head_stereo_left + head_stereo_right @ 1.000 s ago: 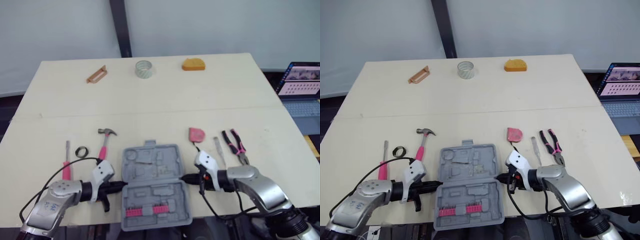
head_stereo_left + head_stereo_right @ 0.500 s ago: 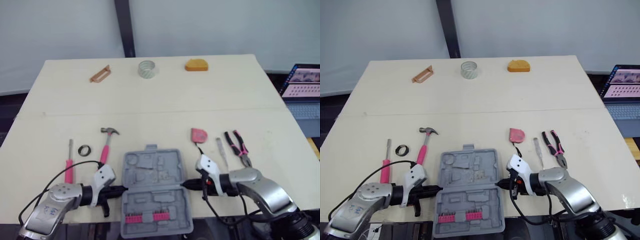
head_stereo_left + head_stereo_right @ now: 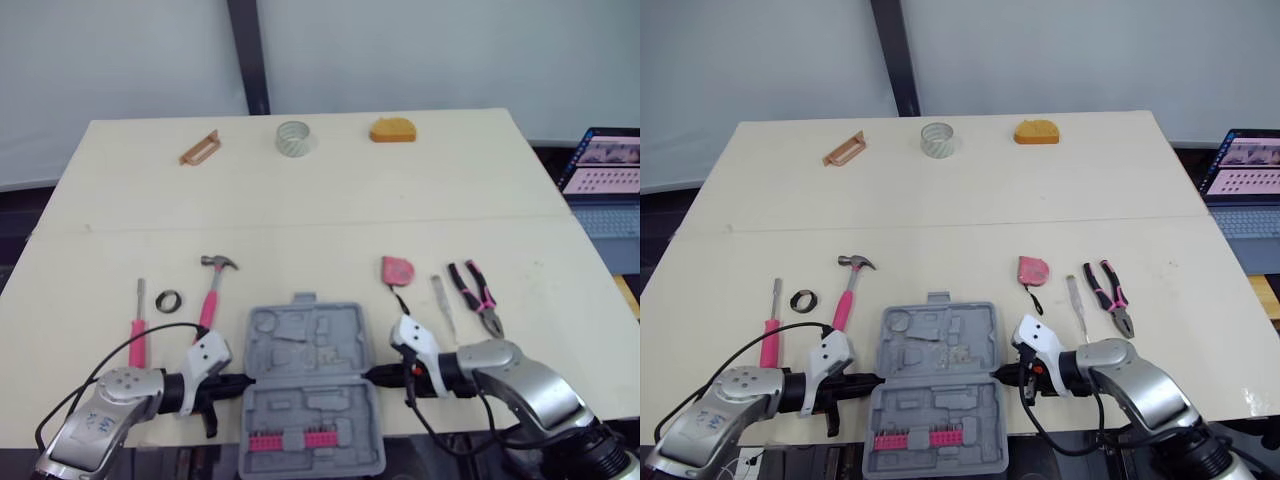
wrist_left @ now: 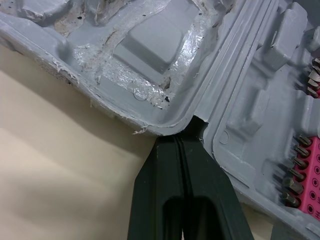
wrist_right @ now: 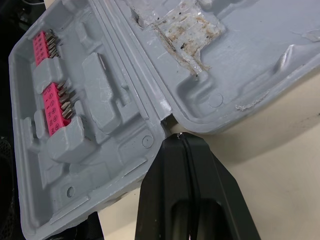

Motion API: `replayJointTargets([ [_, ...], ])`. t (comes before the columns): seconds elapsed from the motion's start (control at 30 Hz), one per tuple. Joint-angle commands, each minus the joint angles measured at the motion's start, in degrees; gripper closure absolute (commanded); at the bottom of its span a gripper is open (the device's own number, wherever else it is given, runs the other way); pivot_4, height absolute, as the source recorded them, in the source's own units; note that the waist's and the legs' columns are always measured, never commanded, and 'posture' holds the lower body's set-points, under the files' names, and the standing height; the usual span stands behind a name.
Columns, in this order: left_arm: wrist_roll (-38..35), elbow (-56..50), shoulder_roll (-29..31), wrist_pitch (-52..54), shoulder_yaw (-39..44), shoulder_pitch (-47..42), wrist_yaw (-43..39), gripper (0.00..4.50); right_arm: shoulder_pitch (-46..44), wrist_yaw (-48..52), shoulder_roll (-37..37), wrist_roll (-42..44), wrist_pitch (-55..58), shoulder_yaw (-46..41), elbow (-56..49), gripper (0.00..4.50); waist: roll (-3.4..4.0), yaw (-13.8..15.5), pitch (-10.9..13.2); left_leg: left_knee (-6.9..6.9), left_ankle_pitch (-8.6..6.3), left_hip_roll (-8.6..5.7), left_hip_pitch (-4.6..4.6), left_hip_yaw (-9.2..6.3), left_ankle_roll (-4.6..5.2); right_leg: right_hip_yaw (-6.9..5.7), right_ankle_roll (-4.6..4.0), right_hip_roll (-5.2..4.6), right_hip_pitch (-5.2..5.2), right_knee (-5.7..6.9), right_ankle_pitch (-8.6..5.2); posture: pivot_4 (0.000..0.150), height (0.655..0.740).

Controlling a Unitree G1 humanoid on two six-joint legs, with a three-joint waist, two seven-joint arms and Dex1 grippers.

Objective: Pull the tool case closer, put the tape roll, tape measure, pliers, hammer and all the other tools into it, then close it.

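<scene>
Left eye view: open case [image 3: 310, 390] sits bottom centre, left gripper [image 3: 243, 381] and right gripper [image 3: 372, 377] pinched closed at its hinge ends, but hammer [image 3: 211, 290], pliers [image 3: 477, 297], tape measure [image 3: 396, 270] and top-centre tape roll [image 3: 293, 137] aren't packed, so I'd say barely started.

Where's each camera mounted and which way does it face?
Left eye view: head, forward-down over table; both arms, left gripper and right gripper flanking the tool case.
Right eye view: stereo twin, same scene.
Left wrist view: along its shut fingers to the case's hinge.
Right wrist view: along its shut fingers to the opposite hinge end.
Shared: both wrists see the open case.
</scene>
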Motion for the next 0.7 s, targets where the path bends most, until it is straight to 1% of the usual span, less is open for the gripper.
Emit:
replayJointTargets([
  [0.03,0.23,0.20,0.43,0.84,-1.67,1.72,-0.30,4.50,0.32,1.12,-0.55,1.35,-0.09,-0.12,-2.75,4.46,0.00,0.00,0.00,0.00,0.00,0.00,0.00,0.00,0.00,0.00,0.00,0.00,0.00,0.00,0.00,0.150,0.7400],
  [0.5,0.20,0.05,0.42,1.06,-1.60,1.63,-0.17,4.50,-0.07,0.96,-0.79,1.26,0.29,-0.02,-2.92,4.46,0.00,0.00,0.00,0.00,0.00,0.00,0.00,0.00,0.00,0.00,0.00,0.00,0.00,0.00,0.00,0.150,0.7400],
  [0.7,0.14,0.79,0.93,0.65,-0.12,1.99,-0.11,4.50,-0.25,1.06,-1.11,0.74,-0.67,-0.70,-1.29,4.46,0.00,-0.02,0.00,0.00,0.00,0.00,0.00,0.00,0.00,0.00,0.00,0.00,0.00,0.00,0.00,0.150,0.7400],
])
